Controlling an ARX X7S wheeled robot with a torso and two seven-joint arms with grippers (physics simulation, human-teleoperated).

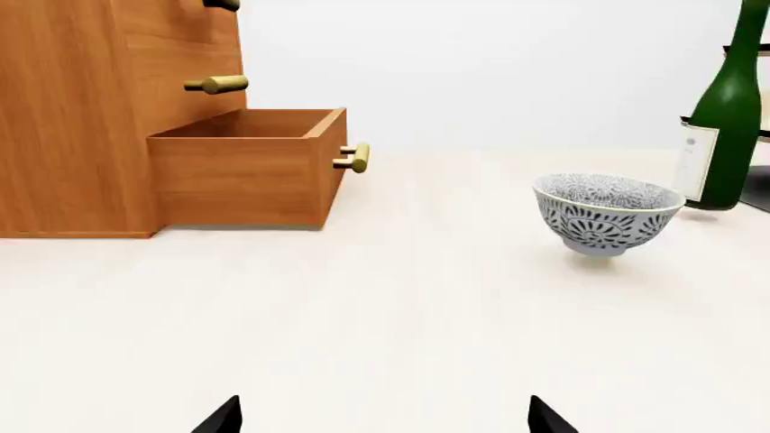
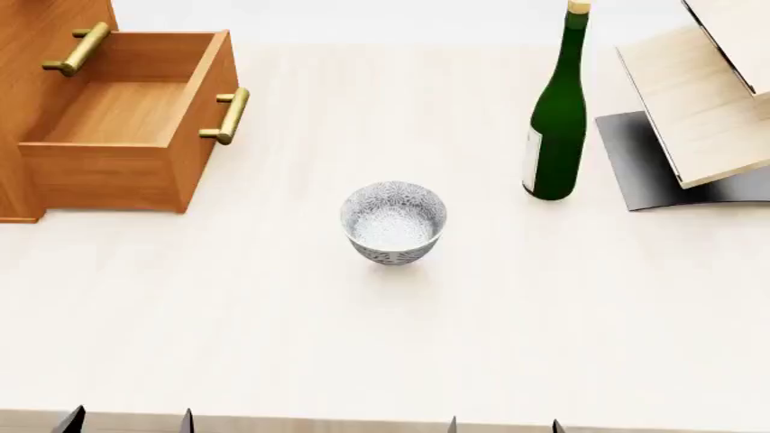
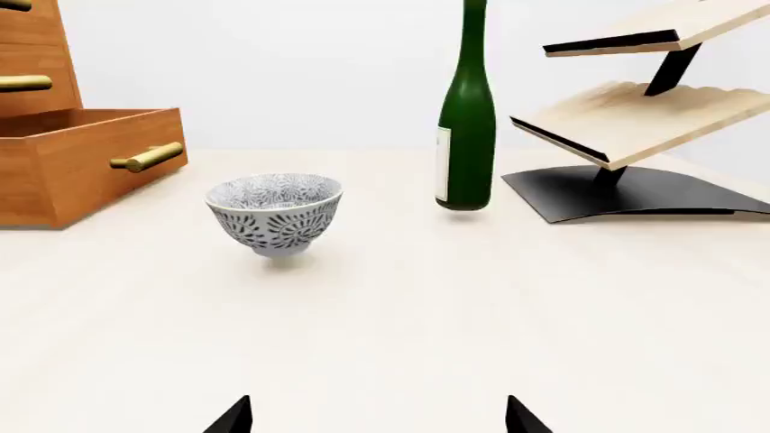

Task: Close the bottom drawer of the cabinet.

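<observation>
The pale bench carries everything in view. At its far left stands the cabinet, orange-brown wood grain, with its bottom drawer pulled well out toward the middle of the bench; the drawer's box is open at the top and nothing lies inside it, and its brass bar handle sits on the front panel. At the far right is a rack of slanted light-wood boards on a dark grey base. A green bottle stands upright just beside that base. Near the middle, apart from drawer and bottle, sits a patterned bowl, empty as far as can be seen. The left hand and right hand show only dark fingertips spread wide, holding nothing.
</observation>
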